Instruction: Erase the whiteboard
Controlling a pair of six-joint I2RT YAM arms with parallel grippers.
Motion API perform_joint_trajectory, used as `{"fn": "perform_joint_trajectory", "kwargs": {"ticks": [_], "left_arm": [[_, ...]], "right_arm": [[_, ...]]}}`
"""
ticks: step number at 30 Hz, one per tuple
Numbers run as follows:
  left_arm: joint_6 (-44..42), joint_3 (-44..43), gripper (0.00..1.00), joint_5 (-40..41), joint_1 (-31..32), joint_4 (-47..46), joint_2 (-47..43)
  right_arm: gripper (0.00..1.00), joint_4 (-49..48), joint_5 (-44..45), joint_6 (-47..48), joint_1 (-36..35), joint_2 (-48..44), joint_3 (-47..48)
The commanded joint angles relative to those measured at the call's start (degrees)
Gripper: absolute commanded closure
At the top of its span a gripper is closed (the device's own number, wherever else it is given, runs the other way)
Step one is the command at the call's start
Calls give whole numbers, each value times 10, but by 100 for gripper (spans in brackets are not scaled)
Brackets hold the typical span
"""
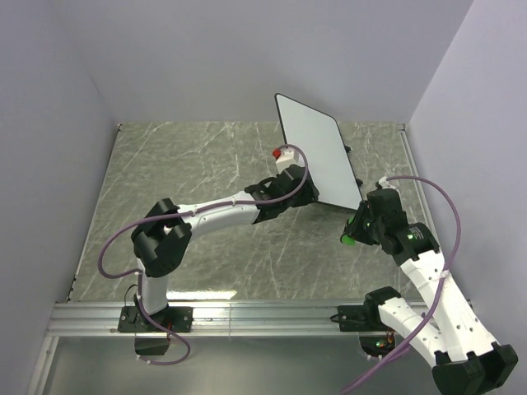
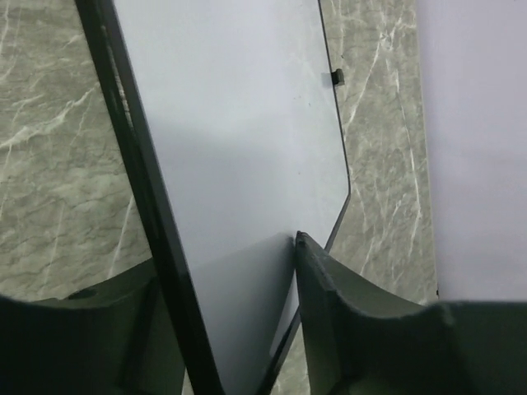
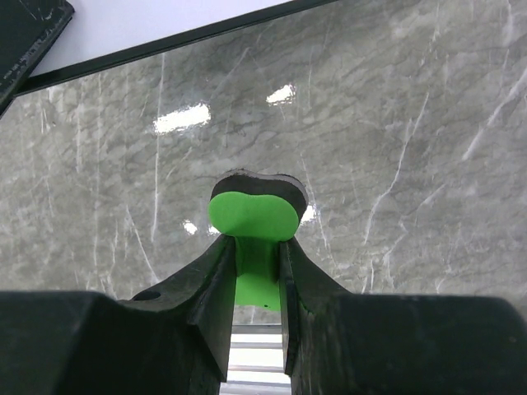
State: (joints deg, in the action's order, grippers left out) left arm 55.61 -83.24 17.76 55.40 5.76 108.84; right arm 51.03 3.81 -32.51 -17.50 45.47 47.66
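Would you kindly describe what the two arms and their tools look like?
The left arm and right arm have white links with black joint housings, and a purple cable loops along each. The left tool and right tool have dark, matte, wedge-shaped fingers. A small green light glows on the right arm.

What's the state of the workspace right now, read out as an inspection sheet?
Surface: marbled grey table, glossy.
Job's things: whiteboard tilted up, no marks seen; green eraser off the board.
Clutter: none seen for certain; small red item by the left wrist, unclear what.
Grippers: left gripper, fingers half open around the whiteboard's edge; right gripper, fingers shut on the green eraser.
Cables: a purple cable loops off each arm.
Surroundings: pale walls on three sides; metal rail at near edge.
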Motion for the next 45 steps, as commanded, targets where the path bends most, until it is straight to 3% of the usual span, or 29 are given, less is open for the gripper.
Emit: {"fn": "perform_joint_trajectory", "kwargs": {"ticks": [1,8,9,10,11,20,21,22,25,30,37,42,45], "left_arm": [[-23,11,47,7,2,3,-29],[-52,-4,28,20,2,23,-49],[-60,-11,23,23,2,25,-49],[-64,-18,9,26,1,36,-53],[-69,-24,3,30,1,39,-56],[-120,-155,0,26,-24,108,-97],[-120,-178,1,29,-28,132,-101],[-122,-186,1,26,-41,139,-107],[-128,-215,0,21,-67,173,-133],[-171,-232,0,26,-105,232,-172],[-198,-162,1,5,-200,308,-253],[-233,-156,1,-10,-248,328,-288],[-249,-170,1,13,-259,335,-295]], "right_arm": [[100,-16,4,-3,-1,2,3],[100,-19,7,-11,-1,3,2],[100,-19,7,-13,-2,4,2],[100,-20,8,-15,-1,2,1],[100,-21,7,-15,-1,2,0],[100,-47,-18,-38,-2,16,-23],[89,-50,-21,-47,-2,25,-28],[55,-52,-25,-49,-2,44,-29],[19,-79,-30,-68,-1,69,-42],[9,-117,-32,-84,-2,88,-47],[5,-87,-14,-72,-2,70,29],[5,-72,-36,-57,-1,38,147],[0,-56,27,-61,0,26,256]]}}
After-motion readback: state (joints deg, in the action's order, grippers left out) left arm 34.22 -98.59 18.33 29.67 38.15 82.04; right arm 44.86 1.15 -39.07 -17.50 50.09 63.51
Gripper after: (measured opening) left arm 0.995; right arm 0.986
